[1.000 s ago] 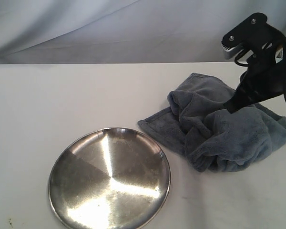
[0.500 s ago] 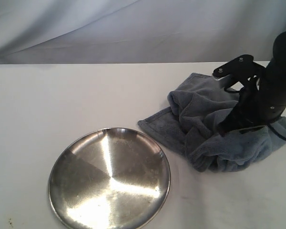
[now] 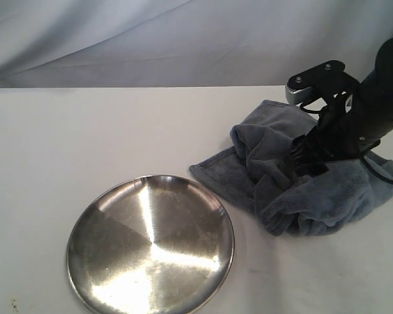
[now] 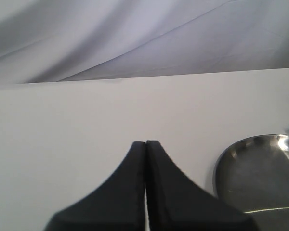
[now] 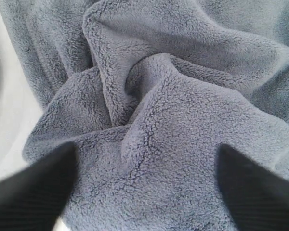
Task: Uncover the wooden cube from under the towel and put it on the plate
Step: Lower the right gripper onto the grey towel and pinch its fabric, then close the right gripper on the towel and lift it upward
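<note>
Right arm (image 3: 370, 104) is down on the towel (image 3: 314, 196), which lies bunched up on the right side of the worktop (image 3: 85, 131), a bit further back than the plate (image 3: 150, 245). The right jaws are spread wide, one on either side of a fat fold of that plush blue-grey cloth. Their tips are in among the folds but they're not pinching anything. The wooden cube doesn't show in any view, only heaped towel. The plate is the shiny steel one at the near side, left of the towel, close to its hemmed corner but not touching. The left jaws are pressed flat together on nothing, over bare worktop with the plate's rim nearby.
</note>
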{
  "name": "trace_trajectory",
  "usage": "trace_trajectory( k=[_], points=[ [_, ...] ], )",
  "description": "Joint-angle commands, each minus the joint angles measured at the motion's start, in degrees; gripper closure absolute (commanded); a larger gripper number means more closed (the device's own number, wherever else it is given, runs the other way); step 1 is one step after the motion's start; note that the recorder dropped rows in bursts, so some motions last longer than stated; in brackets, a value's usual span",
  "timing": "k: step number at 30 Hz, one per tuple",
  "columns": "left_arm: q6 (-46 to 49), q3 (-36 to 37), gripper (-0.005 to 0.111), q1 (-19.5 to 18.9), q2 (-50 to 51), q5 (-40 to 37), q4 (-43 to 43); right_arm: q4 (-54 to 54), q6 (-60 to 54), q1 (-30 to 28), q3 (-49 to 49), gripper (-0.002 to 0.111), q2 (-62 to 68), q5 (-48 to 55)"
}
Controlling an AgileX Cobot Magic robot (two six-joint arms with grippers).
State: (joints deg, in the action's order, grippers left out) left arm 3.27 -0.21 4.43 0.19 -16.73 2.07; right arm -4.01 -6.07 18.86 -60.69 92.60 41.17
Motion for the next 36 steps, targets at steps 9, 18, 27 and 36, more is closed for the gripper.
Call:
trace_trajectory(
  k=[9, 18, 27, 36],
  points=[
    [0.2, 0.2, 0.107, 0.2, -0.2, 0.5, 0.4, 1.0, -0.6, 0.1, -0.3, 0.006, -0.2, 0.5],
    [0.2, 0.2, 0.107, 0.2, -0.2, 0.5, 0.4, 3.6, -1.6, 0.1, -0.3, 0.006, -0.2, 0.8],
    [0.2, 0.2, 0.107, 0.2, -0.2, 0.5, 0.4, 4.9, -3.6, 0.1, -0.3, 0.006, -0.2, 3.2],
    [0.2, 0.2, 0.107, 0.2, -0.2, 0.5, 0.4, 9.8, -6.4, 0.1, 2.2, 0.006, 2.5, 0.1]
  ],
)
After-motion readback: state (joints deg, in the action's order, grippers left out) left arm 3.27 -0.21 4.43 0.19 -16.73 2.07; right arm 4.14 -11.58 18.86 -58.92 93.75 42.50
